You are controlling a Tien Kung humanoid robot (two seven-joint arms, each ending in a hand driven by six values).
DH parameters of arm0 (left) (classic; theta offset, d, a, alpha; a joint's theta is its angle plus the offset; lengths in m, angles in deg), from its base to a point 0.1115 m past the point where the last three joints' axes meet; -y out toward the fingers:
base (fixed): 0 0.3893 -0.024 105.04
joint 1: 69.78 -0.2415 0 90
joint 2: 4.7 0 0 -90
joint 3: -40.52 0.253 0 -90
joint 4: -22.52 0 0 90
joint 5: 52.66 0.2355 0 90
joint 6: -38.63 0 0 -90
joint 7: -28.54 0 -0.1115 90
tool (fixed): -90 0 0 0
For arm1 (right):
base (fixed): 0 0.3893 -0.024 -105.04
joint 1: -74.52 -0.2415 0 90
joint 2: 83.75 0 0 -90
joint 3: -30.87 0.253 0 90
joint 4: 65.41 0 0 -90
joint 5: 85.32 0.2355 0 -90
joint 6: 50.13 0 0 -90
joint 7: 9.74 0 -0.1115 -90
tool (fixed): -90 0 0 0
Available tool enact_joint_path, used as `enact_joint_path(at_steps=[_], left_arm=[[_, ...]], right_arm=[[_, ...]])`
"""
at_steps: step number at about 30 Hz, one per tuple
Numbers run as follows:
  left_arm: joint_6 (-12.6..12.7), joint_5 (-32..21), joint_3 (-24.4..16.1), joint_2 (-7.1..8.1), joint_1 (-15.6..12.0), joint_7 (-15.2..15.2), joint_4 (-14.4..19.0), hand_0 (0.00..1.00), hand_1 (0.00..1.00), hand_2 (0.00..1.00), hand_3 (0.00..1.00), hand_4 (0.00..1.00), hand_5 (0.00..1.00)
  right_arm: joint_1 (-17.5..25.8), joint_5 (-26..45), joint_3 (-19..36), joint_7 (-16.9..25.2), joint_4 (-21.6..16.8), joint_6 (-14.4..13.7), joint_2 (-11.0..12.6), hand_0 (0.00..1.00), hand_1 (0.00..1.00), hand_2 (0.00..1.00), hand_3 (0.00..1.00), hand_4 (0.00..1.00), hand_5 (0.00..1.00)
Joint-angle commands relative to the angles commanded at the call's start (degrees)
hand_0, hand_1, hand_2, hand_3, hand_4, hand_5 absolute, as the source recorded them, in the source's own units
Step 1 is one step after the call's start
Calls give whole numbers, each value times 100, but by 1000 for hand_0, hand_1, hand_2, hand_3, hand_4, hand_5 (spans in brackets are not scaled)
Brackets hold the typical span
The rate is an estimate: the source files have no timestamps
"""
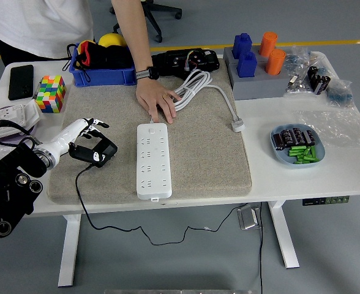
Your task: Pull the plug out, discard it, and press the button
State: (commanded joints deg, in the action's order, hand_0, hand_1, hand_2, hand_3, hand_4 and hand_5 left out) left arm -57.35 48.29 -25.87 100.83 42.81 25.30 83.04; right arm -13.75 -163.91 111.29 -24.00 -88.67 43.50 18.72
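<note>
Black plug (96, 153) on mat, left hand (85, 130) open just above

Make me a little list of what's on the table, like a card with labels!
mat: grey mat covering the table's middle
power strip: white power strip lying on the mat, nothing plugged in
plug: black plug at the mat's left edge
left hand: robot's left hand over the plug, fingers open
person: hand resting by the strip's far end
cube: colourful cube at far left
</note>
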Motion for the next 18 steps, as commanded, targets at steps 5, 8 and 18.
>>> enact_joint_path(at_steps=[5, 8, 18], left_arm=[[3, 21, -35, 21, 18, -24, 196, 776, 843, 865, 900, 998, 2], [70, -141, 27, 47, 84, 41, 488, 745, 753, 758, 873, 998, 2], [-158, -722, 841, 77, 888, -372, 739, 214, 186, 213, 740, 315, 2]], right_arm=[[10, -3, 12, 0, 1, 1, -11, 776, 740, 736, 742, 793, 701], [11, -4, 17, 1, 2, -1, -10, 776, 740, 736, 743, 792, 699], [-11, 10, 17, 1, 1, 0, -23, 776, 740, 736, 742, 792, 702]])
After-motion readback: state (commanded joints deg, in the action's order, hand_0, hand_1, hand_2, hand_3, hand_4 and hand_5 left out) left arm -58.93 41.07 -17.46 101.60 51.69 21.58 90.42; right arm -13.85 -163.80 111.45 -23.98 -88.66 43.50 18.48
